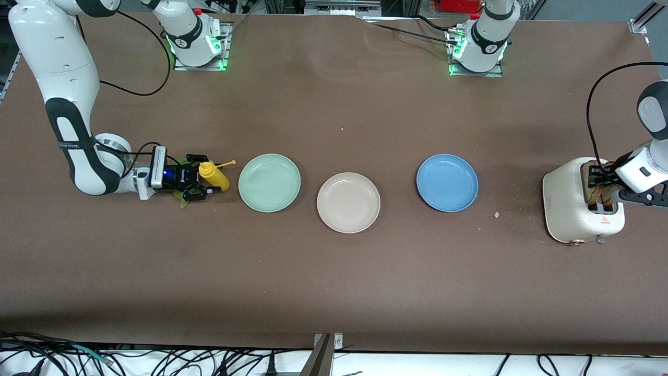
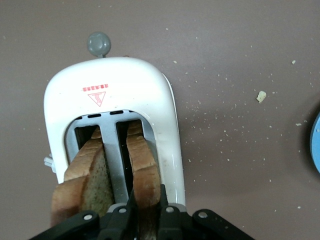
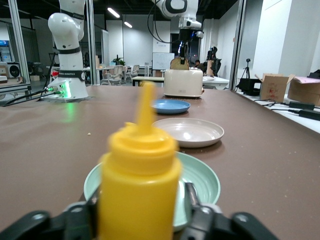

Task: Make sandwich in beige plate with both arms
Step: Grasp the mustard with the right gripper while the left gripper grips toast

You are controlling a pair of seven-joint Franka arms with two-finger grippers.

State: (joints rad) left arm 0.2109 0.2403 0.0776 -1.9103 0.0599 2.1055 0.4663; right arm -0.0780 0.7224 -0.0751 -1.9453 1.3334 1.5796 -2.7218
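I have the left claw (image 2: 145, 212) down at the toaster (image 1: 574, 203), which stands at the left arm's end of the bench (image 1: 334, 287); its fingers are pinched nearly together on the top edge of one bread slice (image 2: 142, 167) in its slot, while the second bread slice (image 2: 87, 172) sits untouched in the neighbouring slot. The right claw (image 1: 201, 180) lies low at the right arm's end, its fingers spread on either side of a yellow mustard bottle (image 3: 140, 175) and apparently not yet firm on it (a scrap of green, probably the lettuce (image 1: 183, 199), shows just beneath that claw). The beige plate (image 1: 348, 202) stands bare between the mint-green plate (image 1: 269, 182) and the blue plate (image 1: 447, 182), slightly nearer the front camera than either. My main concern is the left grip: it bites only the crust edge, so the slice may tear, crumble or slip when lifted, and crumbs already litter the bench beside the toaster. A lift off the slot's axis could also drag the toaster. On the right, a half-closed claw could topple the bottle toward the mint-green plate, and mustard is not the lettuce I need.
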